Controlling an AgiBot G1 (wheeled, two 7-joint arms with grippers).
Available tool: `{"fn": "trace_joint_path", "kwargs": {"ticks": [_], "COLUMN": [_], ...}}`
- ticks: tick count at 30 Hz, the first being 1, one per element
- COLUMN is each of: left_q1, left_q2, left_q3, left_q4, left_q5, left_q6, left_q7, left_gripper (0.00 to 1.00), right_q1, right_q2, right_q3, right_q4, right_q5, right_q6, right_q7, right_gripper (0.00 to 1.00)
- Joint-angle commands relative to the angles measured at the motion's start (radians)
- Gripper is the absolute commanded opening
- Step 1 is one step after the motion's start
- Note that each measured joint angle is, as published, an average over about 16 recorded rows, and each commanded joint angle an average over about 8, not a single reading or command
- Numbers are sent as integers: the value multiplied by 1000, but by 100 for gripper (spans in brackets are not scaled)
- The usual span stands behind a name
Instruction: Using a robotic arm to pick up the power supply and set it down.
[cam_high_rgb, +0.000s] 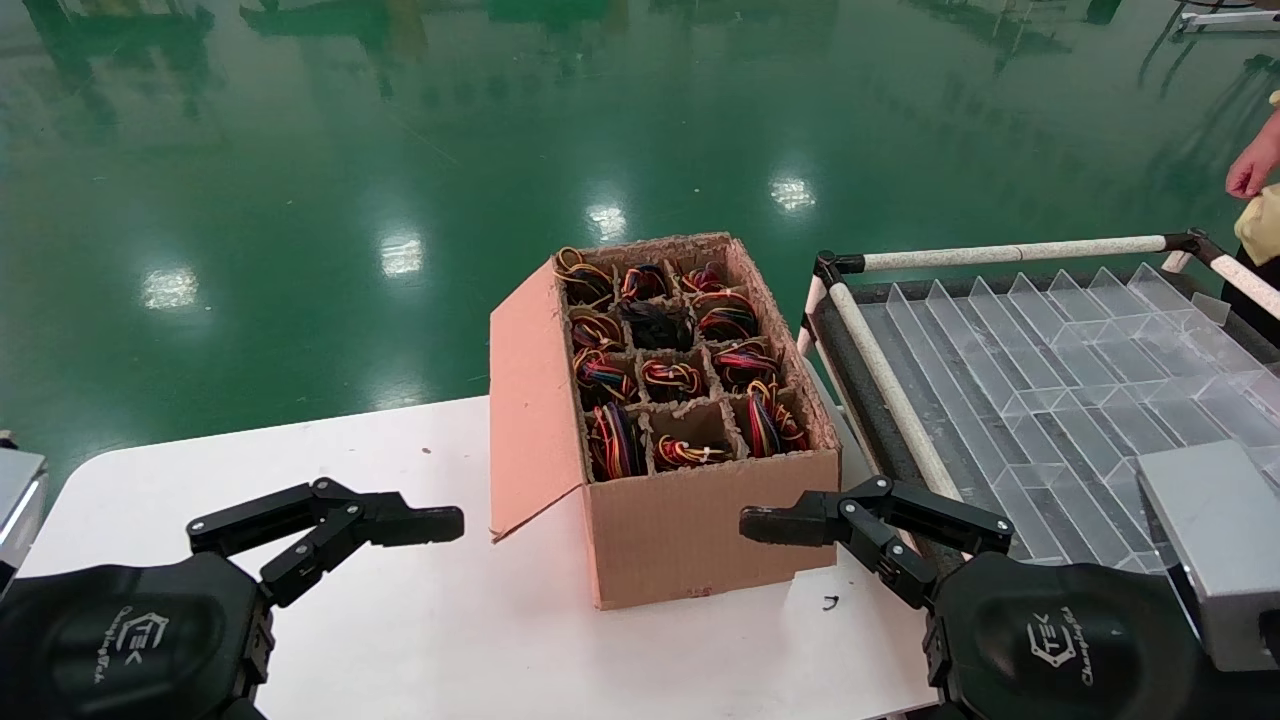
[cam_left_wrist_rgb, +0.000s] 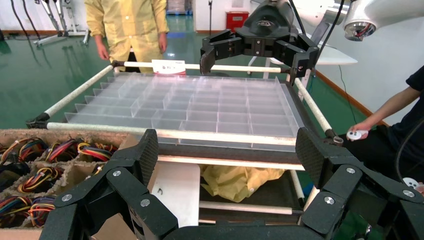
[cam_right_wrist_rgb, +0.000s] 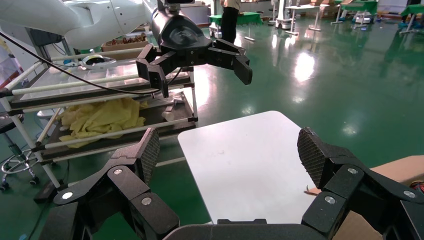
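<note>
Pincers level — left pincer (cam_high_rgb: 440, 524) agape, right pincer (cam_high_rgb: 765, 524) agape

Open white table (cam_high_rgb: 420, 620) between left gripper (cam_high_rgb: 455, 524) and right gripper (cam_high_rgb: 745, 524); both with fingers spread, hovering low at the near edge. Cardboard box (cam_high_rgb: 700, 530) stands mid-table, its near wall directly between the two grippers. Open flap (cam_high_rgb: 530, 400) hangs down the box's left side, narrowing the left approach. Top of box open; cardboard dividers (cam_high_rgb: 690, 405) split it into small cells packed with wire coils (cam_high_rgb: 670, 378). Just right of the box, a railed rack (cam_high_rgb: 885, 375) with a clear tray (cam_high_rgb: 1060, 350) blocks that side. Grey block (cam_high_rgb: 1215, 540) at near right.
</note>
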Motion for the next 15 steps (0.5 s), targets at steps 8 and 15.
{"fn": "trace_joint_path", "kwargs": {"ticks": [8,15], "left_q1": [0,0], "left_q2": [0,0], "left_q3": [0,0], "left_q4": [0,0], "left_q5": [0,0], "left_q6": [0,0], "left_q7": [0,0], "left_gripper": [100,100], "right_q1": [0,0], "right_q2": [0,0], "right_q3": [0,0], "right_q4": [0,0], "right_q5": [0,0], "right_q6": [0,0], "right_q7": [0,0], "right_gripper": [100,100]}}
